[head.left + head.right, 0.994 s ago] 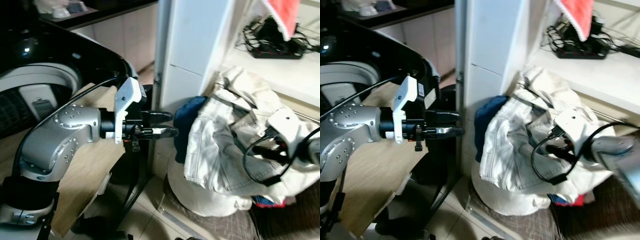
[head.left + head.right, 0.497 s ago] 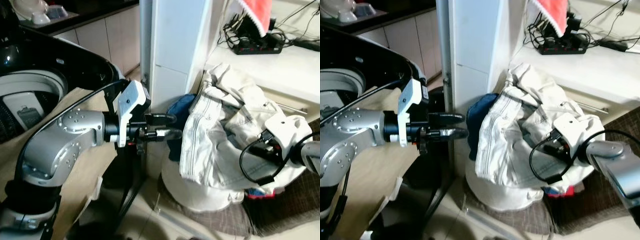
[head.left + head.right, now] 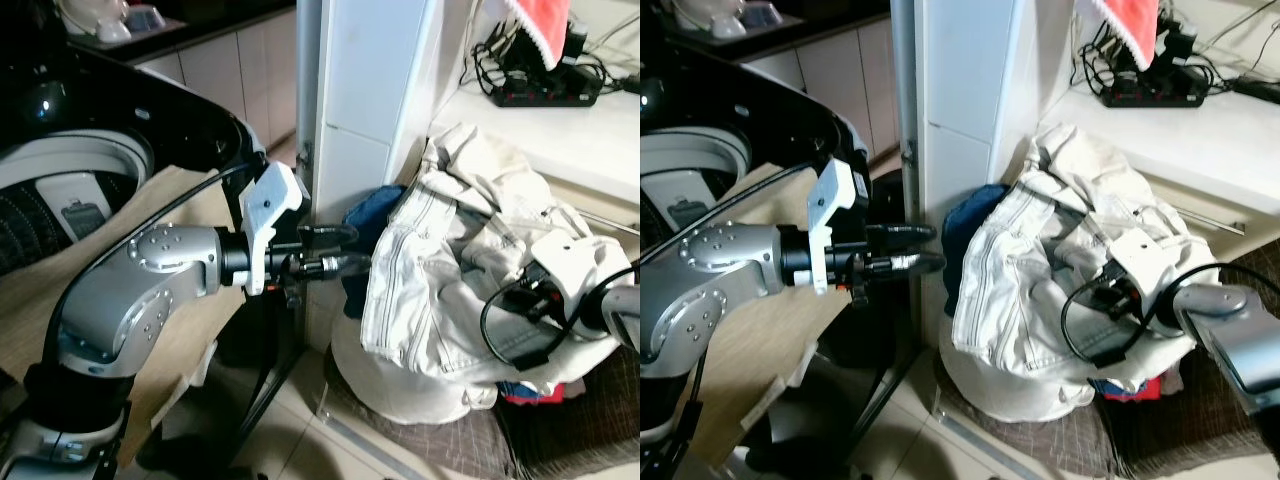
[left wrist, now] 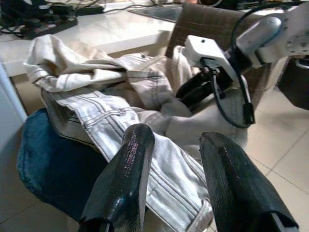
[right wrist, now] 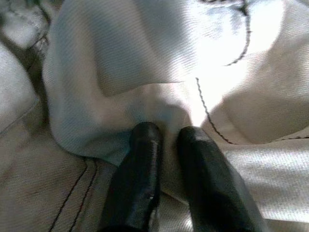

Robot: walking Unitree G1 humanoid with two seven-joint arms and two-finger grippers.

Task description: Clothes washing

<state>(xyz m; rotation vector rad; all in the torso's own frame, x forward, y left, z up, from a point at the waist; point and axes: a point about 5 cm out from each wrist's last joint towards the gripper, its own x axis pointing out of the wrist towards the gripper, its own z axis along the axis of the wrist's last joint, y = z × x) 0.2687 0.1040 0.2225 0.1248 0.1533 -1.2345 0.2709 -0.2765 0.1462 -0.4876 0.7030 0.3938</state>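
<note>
A top-loading washing machine (image 3: 70,190) fills the robot's left side, its black lid raised and the drum open, with a tan board (image 3: 170,330) leaning against its front. A white cabinet column (image 3: 375,90) stands just beyond it, its corner edge running down to the tiled floor (image 3: 300,440). To the right a pale counter (image 3: 560,130) carries a black power strip (image 3: 545,95) with tangled cables, and a red cloth (image 3: 545,22) hangs above. Open floor lies in the narrow strip between the board and the laundry heap.

The heap sits on a brown chair seat by the cabinet: a white laundry bag (image 3: 420,385) piled with an off-white denim jacket (image 3: 450,270), a dark blue garment (image 3: 365,235) tucked behind it beside the cabinet.

The left gripper (image 3: 345,250) is held level in front of the cabinet corner, near the jacket's edge but apart from it; its two black fingers (image 4: 128,174) are spread with nothing between them.

The right gripper (image 5: 166,145) is buried in the jacket's right side, its fingers pressed nearly together and pinching a fold of the pale fabric.
</note>
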